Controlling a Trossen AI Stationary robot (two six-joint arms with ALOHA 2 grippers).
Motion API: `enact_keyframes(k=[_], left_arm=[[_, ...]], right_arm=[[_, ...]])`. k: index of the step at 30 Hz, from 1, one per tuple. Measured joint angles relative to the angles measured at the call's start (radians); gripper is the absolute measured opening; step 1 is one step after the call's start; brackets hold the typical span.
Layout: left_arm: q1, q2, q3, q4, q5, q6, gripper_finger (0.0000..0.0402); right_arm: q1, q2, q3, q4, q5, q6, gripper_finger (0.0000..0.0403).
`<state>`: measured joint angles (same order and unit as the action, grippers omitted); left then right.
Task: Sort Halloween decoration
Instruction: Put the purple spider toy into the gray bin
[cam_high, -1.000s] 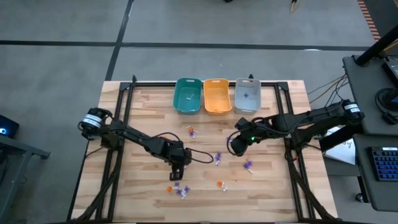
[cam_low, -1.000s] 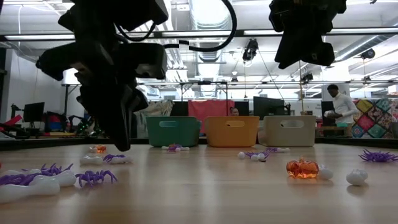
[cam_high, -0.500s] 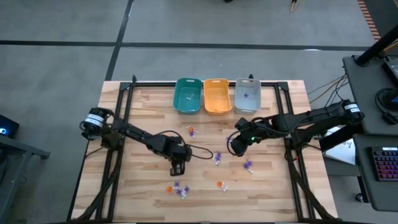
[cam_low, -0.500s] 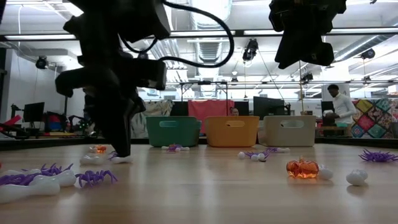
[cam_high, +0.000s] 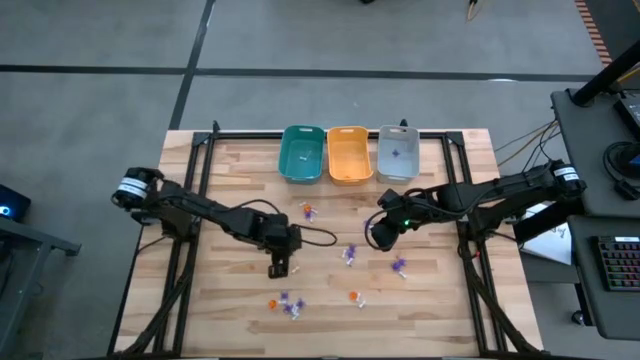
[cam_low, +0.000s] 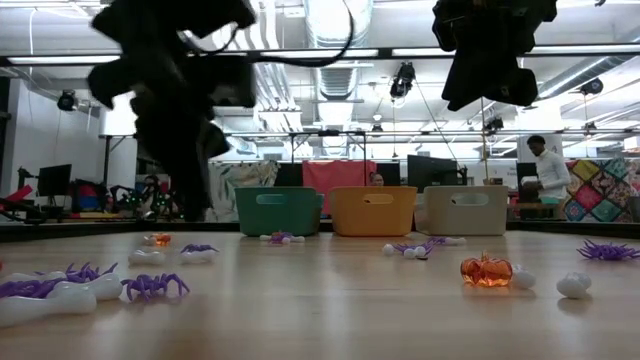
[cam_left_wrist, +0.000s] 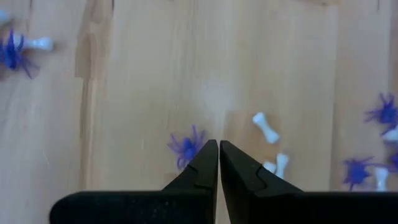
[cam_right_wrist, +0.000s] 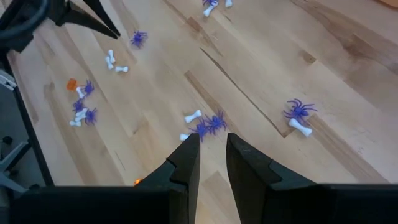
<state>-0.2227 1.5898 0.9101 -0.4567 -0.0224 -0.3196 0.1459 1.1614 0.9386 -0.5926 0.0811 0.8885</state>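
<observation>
Holding purple trinket (cam_high: 396, 154): grey bin (cam_high: 397, 171).

The orange bin (cam_high: 349, 154) stands at the far edge of the wooden table (cam_high: 230, 310), between two others — the teal bin (cam_high: 301, 153) touching or just beside it on one side, the grey bin (cam_high: 397, 151) on the other; all three sit in a row, long sides parallel. Beyond the table to the right of the orange bin is a dark desk (cam_high: 590, 150) with a keyboard (cam_high: 618, 270); in the low view a person (cam_low: 545, 180) stands in the room behind the grey bin — beside a patterned quilt (cam_low: 603, 190).
</observation>
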Motion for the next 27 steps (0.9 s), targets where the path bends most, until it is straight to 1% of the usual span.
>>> enact_keyframes(k=[3,7,10,13,17,24,27], left_arm=[[-0.001,-0.08,-0.103,0.114,-0.001,-0.065,0.0],[0.0,-0.164,-0.22,0.209,-0.022,-0.11,0.0],[0.0,-0.192,-0.27,0.319,-0.022,-0.109,0.0],[-0.001,-0.198,-0.294,0.37,-0.026,-0.109,0.0013],[-0.001,-0.183,-0.295,0.374,-0.048,-0.109,0.0056],[-0.001,-0.129,-0.283,0.377,-0.049,-0.111,0.0165],[-0.001,-0.101,-0.279,0.374,-0.056,-0.121,0.0199]], right_arm=[[0.0,0.0,0.0,0.0,0.0,-0.014,0.0068],[0.0,0.0,0.0,0.001,0.023,-0.035,0.0068],[-0.001,0.0,0.0,0.007,0.037,-0.054,0.0068],[-0.001,0.0,0.0,0.007,0.054,-0.071,0.0068],[-0.002,0.0,0.0,0.008,0.057,-0.075,0.0068],[-0.002,0.0,0.0,0.008,0.058,-0.075,0.0068],[-0.002,0.0,0.0,0.007,0.058,-0.071,0.0068]])
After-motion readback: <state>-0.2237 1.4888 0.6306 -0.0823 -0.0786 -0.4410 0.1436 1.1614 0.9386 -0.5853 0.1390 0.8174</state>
